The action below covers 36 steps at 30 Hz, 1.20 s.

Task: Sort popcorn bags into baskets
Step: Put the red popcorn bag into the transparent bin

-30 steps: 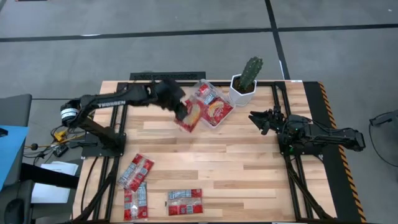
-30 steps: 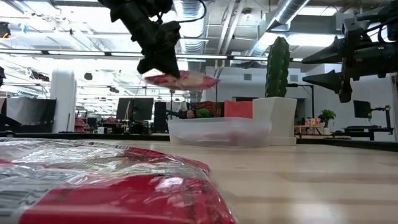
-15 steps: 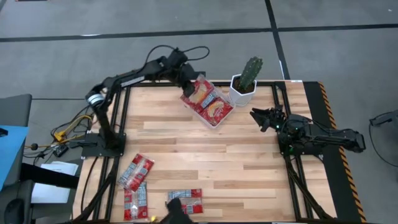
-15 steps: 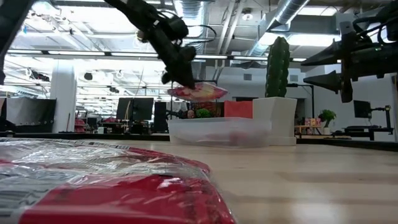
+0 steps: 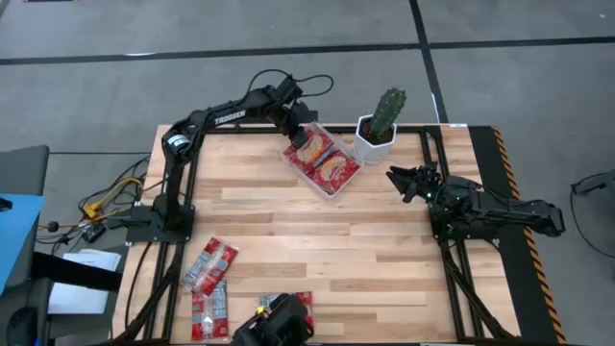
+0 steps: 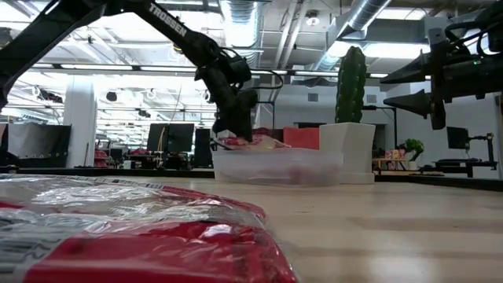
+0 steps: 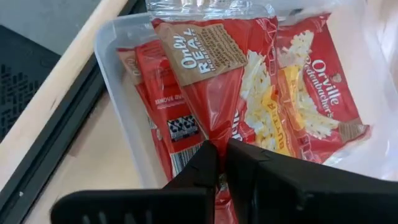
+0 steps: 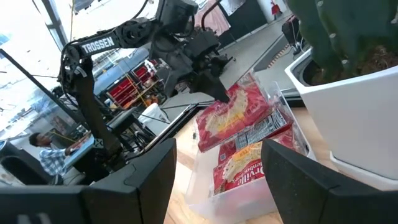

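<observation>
A clear tub [image 5: 338, 181] stands by the table's far edge with red popcorn packets [image 7: 311, 106] in it. My left gripper [image 5: 299, 133] is over the tub's far left end, shut on one more red packet [image 7: 211, 81]. In the low view that packet [image 6: 255, 143] sits at the height of the tub's rim [image 6: 275, 153]. Three packets [image 5: 209, 264] [image 5: 209, 309] [image 5: 288, 306] lie flat at the near left. My right gripper [image 5: 399, 183] waits open, raised at the table's right, near the cactus pot. My left gripper pinches the packet between its two fingers at one short end [image 7: 214, 134], where the foil is gathered. The fingers come slanting down from the far left. The packet slopes away from them over the tub; whether its free end [image 7: 211, 9] rests on the packets below, I cannot tell.
A white pot with a cactus [image 5: 381, 127] stands just right of the tub. A dark object [image 5: 274, 322] shows at the near edge beside a packet. Bare wood lies across the table's middle [image 5: 327, 240]. One packet [image 6: 134, 236] fills the low view's foreground.
My left gripper has carried the packet from the tub's near left side toward the far edge and over the tub, then gone down; the packet has dropped from well above the tub to rim height. The dark object has come in at the near edge.
</observation>
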### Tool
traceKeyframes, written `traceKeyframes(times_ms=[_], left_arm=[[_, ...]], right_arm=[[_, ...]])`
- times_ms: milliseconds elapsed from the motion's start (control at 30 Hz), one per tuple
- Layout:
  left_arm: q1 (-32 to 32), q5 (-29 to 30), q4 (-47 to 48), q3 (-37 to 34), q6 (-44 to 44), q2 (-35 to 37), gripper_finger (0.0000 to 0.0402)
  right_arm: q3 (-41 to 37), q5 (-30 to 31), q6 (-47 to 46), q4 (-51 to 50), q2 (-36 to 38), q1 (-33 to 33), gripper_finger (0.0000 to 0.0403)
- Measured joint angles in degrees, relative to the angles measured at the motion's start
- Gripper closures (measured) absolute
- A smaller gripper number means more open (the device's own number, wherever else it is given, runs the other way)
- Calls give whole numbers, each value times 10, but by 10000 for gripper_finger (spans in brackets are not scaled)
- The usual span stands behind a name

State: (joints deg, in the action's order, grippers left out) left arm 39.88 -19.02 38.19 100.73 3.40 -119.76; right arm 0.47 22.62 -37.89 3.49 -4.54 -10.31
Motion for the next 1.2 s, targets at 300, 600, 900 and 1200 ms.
traceKeyframes(times_ms=[300, 600, 900, 1200], left_arm=[[0, 12, -17, 0, -16, -4, 339], [1, 9, 51, 14, -11, 12, 275], [-51, -81, 318, 36, 69, 163, 264], [-278, -8, 205, -150, -116, 382, 263]], right_arm=[[0, 0, 6, 0, 0, 0, 143], [0, 0, 9, 0, 0, 0, 143], [0, 0, 11, 0, 0, 0, 143], [0, 0, 11, 0, 0, 0, 143]])
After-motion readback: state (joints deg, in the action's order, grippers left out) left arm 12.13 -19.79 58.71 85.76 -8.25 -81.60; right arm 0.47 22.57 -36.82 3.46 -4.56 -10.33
